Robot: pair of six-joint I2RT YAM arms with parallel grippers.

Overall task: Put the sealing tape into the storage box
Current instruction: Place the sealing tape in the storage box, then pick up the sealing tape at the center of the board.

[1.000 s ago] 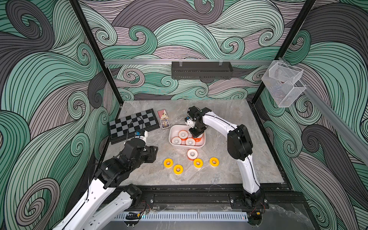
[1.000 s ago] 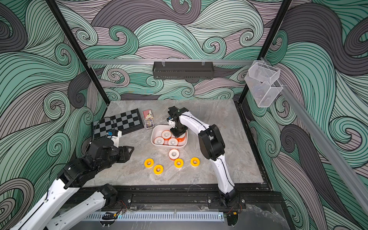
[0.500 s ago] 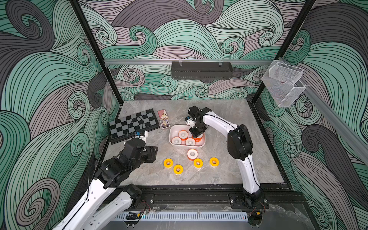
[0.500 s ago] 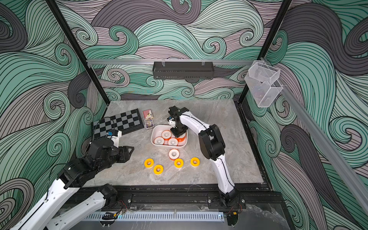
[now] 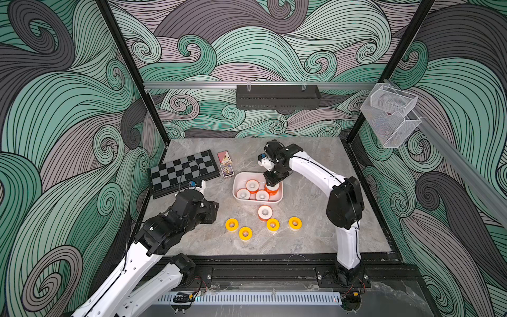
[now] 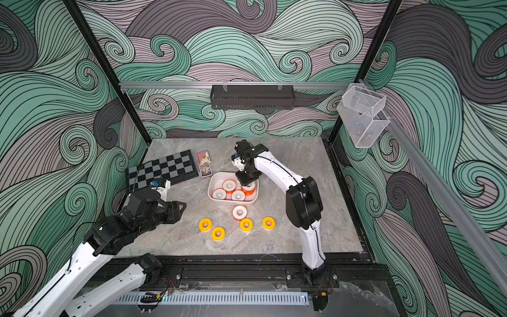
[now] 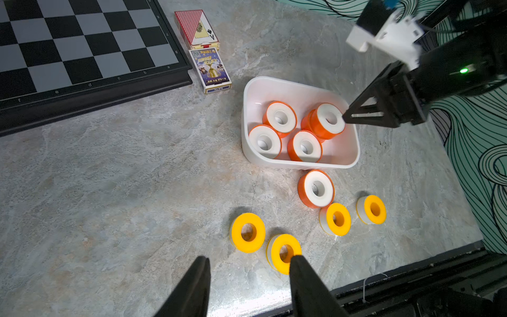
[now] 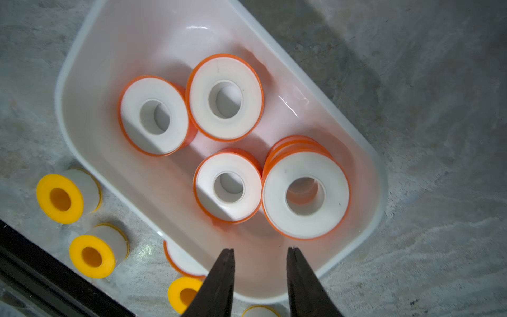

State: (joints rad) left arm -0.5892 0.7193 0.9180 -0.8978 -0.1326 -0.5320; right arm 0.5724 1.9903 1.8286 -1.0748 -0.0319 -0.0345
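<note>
The storage box (image 5: 239,178), a shallow white tub, holds several white-faced orange rolls of sealing tape (image 8: 225,97). One roll (image 8: 306,195) lies stacked on another. My right gripper (image 8: 260,249) hovers open over the box's end by that stack (image 5: 271,188), with nothing between its fingers. One more orange roll (image 5: 265,212) stands on the table in front of the box. Several yellow rolls (image 5: 231,224) lie in a row nearer the front. My left gripper (image 7: 249,258) is open and empty, just left of the yellow rolls (image 7: 247,232).
A chessboard (image 5: 183,173) and two card boxes (image 5: 226,170) lie left of the tub. A black perforated tray (image 5: 277,97) hangs on the back wall, and clear mesh baskets (image 5: 389,112) hang at the right. A black rail (image 5: 274,264) bounds the front.
My right gripper's jaws have parted a little over the box, and the top orange roll now lies free on the stack. The left arm has moved slightly.
</note>
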